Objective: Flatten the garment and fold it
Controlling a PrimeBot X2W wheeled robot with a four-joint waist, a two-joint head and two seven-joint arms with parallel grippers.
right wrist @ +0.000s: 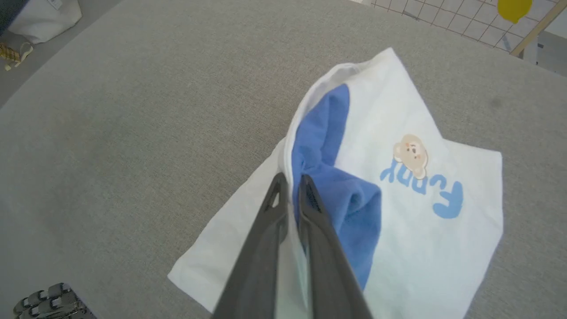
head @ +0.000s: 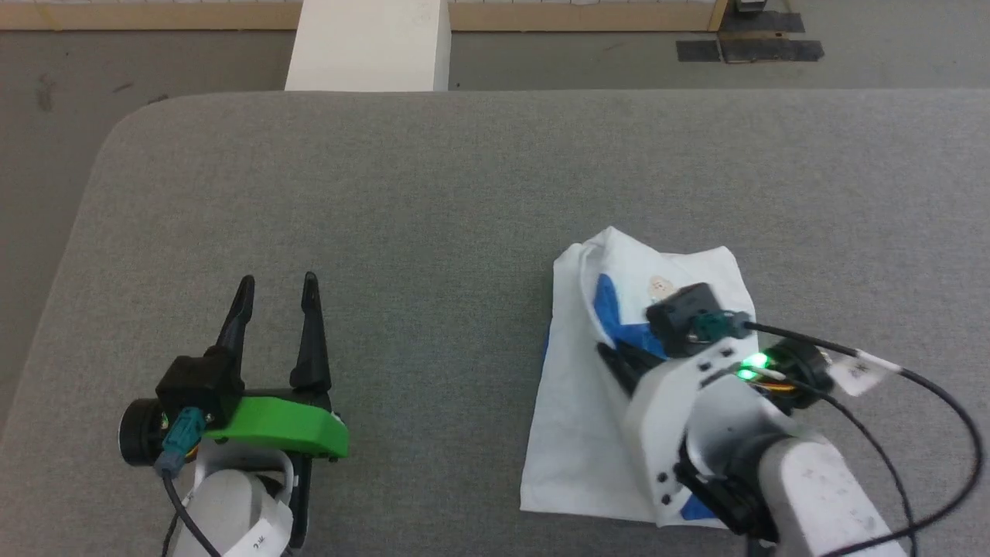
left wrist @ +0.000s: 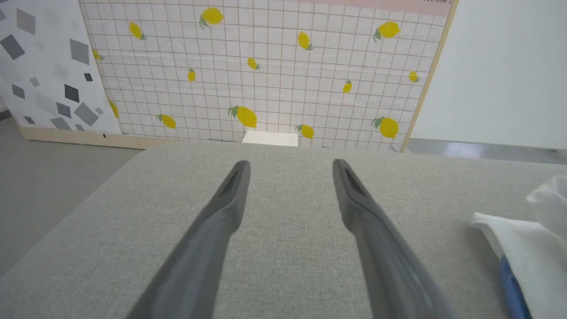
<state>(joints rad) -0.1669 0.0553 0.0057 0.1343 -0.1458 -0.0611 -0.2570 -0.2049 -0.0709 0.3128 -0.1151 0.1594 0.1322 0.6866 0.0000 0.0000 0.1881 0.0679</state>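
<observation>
Loosely bundled, the garment [head: 572, 433] lies on the right half of the table [head: 433, 193], close to its near edge — white body doubled over, a blue sleeve bunched inside. The right gripper [right wrist: 292, 180] pinches a white fold beside that sleeve; the left gripper [head: 278, 282] hovers spread wide by the near-left corner (holding nothing). Best to lift gently and draw outward, so the layers peel apart rather than dragging the whole bundle.

Head camera looks down, wrist cameras low; all share the garment [head: 576, 418]
</observation>
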